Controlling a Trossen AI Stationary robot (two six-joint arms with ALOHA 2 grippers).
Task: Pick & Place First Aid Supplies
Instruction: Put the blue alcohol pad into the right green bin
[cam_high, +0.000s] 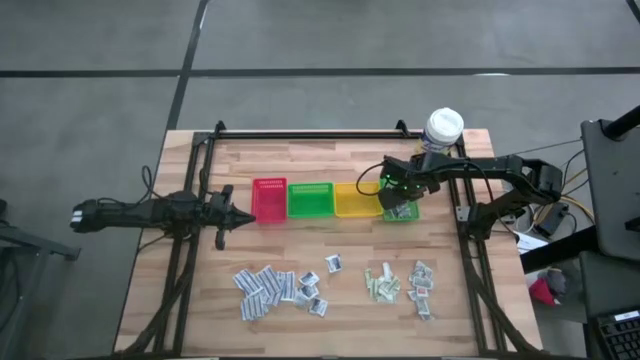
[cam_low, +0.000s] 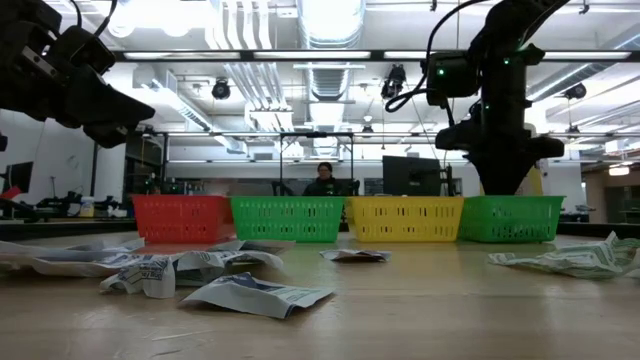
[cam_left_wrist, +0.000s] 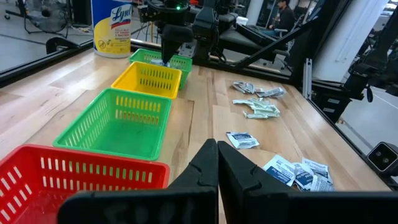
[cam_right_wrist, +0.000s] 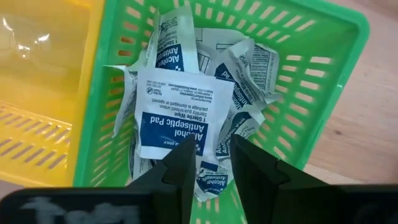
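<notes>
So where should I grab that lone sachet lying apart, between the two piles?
Probably from straight above, pinching across the lone sachet at its edges: it lies flat on the table with clear wood all round, so there is no raised side to catch.

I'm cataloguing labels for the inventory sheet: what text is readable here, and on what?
"Alcohol Antiseptic Pad", "1 Sterile Wipe": on the top sachet in the end green bin.
"Lys...", partly cut off: on the yellow wipes tub.
Small print on that sachet and on the loose sachets on the table: too small to read.
</notes>
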